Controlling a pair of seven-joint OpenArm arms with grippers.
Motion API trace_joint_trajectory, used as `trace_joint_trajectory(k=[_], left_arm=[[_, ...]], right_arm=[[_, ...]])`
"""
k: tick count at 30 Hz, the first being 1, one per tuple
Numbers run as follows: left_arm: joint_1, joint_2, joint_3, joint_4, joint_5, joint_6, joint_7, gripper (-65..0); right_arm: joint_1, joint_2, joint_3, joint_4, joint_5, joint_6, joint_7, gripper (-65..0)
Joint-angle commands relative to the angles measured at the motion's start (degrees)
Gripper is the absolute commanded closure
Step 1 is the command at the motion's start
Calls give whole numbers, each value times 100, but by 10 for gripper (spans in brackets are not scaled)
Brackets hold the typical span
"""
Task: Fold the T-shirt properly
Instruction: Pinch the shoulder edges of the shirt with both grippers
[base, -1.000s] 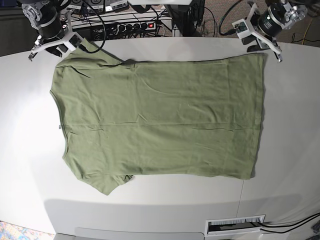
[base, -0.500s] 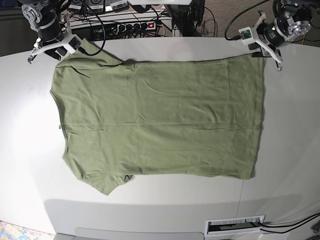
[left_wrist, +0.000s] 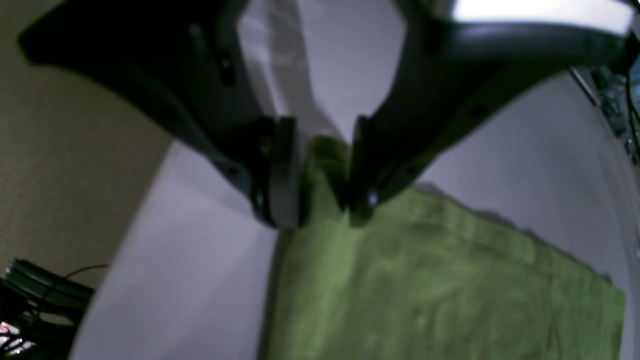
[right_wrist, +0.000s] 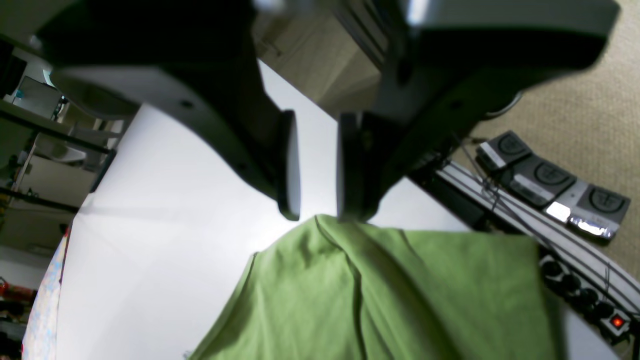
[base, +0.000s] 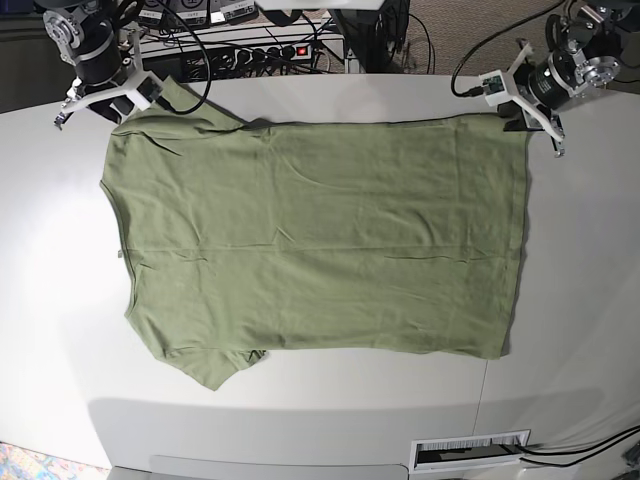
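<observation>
Jaws of the left gripper (left_wrist: 320, 210) are open around the shirt (base: 320, 240) at its far hem corner, the right gripper's (right_wrist: 317, 212) stand parted at the far sleeve (grip uncertain), and no fold is made yet on the surface (base: 580, 300).

Plain sage-green T-shirt (base: 320, 235), white table (base: 580, 260), blk fingers (left_wrist: 282, 175)

White table (base: 580, 300), power strip (base: 262, 52) with red switch behind it, beige carpet (right_wrist: 595, 125), cables.
</observation>
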Motion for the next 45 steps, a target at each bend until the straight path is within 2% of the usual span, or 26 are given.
trace_joint_trajectory(k=[1, 5, 13, 16, 20, 22, 25, 30, 35, 39, 45], left_arm=[[39, -92, -9, -55, 20, -120, 2, -185], [35, -92, -9, -105, 17, -111, -13, -180], [-208, -92, -9, -105, 11, -111, 142, 0], [-212, -92, -9, -98, -4, -111, 155, 0], [-173, -92, -9, -24, -382, -118, 186, 0], [-81, -92, -9, 87, -511, -122, 205, 0], [46, -92, -9, 238, -531, -138, 203, 0], [70, -92, -9, 289, -636, -138, 208, 0], [70, -92, -9, 289, -636, -138, 203, 0], [70, -92, -9, 289, -636, -136, 203, 0], [68, -92, -9, 289, -634, -138, 201, 0]], right_arm=[[-28, 68, 46, 92, -52, -70, 39, -138], [-2, 68, 46, 92, -52, -70, 42, -138], [81, 68, 46, 92, -155, -70, -46, -138], [81, 66, 46, 92, -365, -72, -76, -138], [81, 68, 46, 92, -389, -70, -177, -138], [79, 68, 46, 92, -380, -55, -332, -172], [81, 70, 46, 90, -149, 227, -363, -291], [83, 74, 46, 90, 391, 973, -229, -294], [166, 83, 44, 63, 817, 1443, -125, -294], [243, 83, 44, -122, 999, 1563, 2, -294], [256, 83, -83, -448, 1005, 1563, 234, -294]])
